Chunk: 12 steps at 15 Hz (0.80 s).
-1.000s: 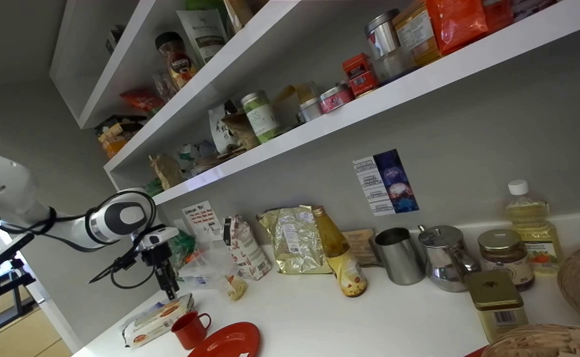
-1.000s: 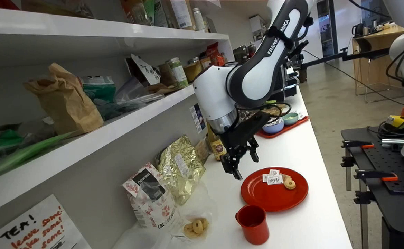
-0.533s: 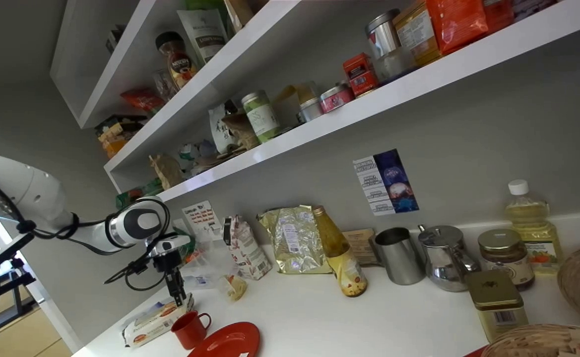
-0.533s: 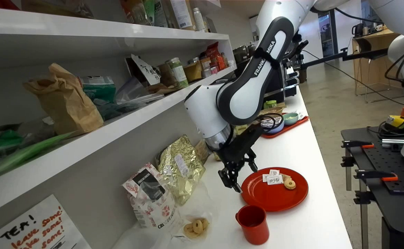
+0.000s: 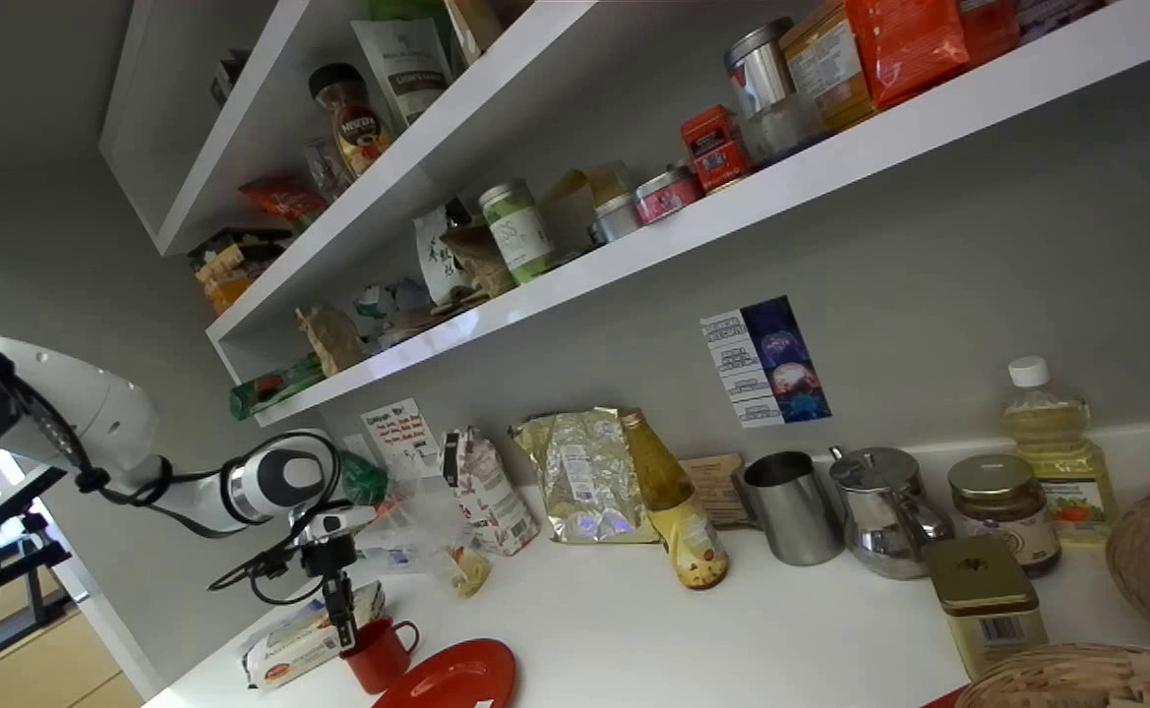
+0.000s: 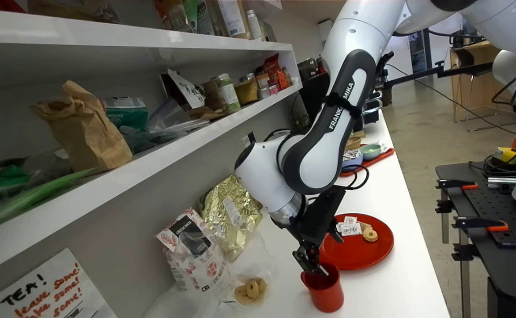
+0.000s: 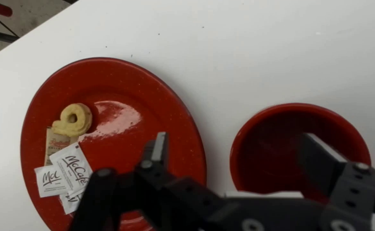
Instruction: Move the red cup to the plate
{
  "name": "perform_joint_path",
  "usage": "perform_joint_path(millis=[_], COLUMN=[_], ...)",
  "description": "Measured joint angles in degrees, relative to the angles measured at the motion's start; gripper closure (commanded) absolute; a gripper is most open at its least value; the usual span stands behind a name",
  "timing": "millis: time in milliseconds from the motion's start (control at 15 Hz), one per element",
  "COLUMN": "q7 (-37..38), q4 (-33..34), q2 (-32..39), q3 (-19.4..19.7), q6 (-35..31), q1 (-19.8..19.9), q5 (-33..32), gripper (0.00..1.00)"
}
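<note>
The red cup (image 5: pixel 376 661) stands upright on the white counter close beside the red plate (image 5: pixel 456 677). Both also show in the other exterior picture, cup (image 6: pixel 327 295) and plate (image 6: pixel 360 261). My gripper (image 6: pixel 329 255) is open and low at the cup's mouth, pointing down (image 5: pixel 343 634). In the wrist view the gripper (image 7: pixel 237 144) has one finger over the cup's opening (image 7: pixel 270 141) and the other over the edge of the plate (image 7: pixel 110 73). The cup's plate-side rim lies between the fingers. I cannot tell whether a finger touches the cup. The handle does not show in the wrist view.
The plate carries a ring biscuit (image 7: pixel 75 118) and several paper packets (image 7: pixel 72 168). A white package (image 5: pixel 299 644) lies beside the cup. A biscuit bag (image 6: pixel 251 291), a coffee bag (image 6: pixel 196 254) and a gold bag (image 6: pixel 229 216) stand along the wall. A shelf (image 6: pixel 152 176) overhangs.
My gripper has moved down and toward the cup, from above the counter beside the plate to the cup's mouth. The cup and plate have not moved.
</note>
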<state>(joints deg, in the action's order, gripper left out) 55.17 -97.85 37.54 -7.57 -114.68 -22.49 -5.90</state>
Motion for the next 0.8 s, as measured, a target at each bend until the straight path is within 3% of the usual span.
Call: perform_joint_path(millis=[533,600,800], q7=[0.0,0.0,0.0], q4=[1.64,1.82,2.23], q2=[3.19,3.36,3.69], q3=[1.3,1.45,1.65], q6=[1.03,1.08,1.36], q1=[-1.4,-1.4,-1.44], q5=[0.0,0.0,0.0], gripper=[0.0,0.25,0.4])
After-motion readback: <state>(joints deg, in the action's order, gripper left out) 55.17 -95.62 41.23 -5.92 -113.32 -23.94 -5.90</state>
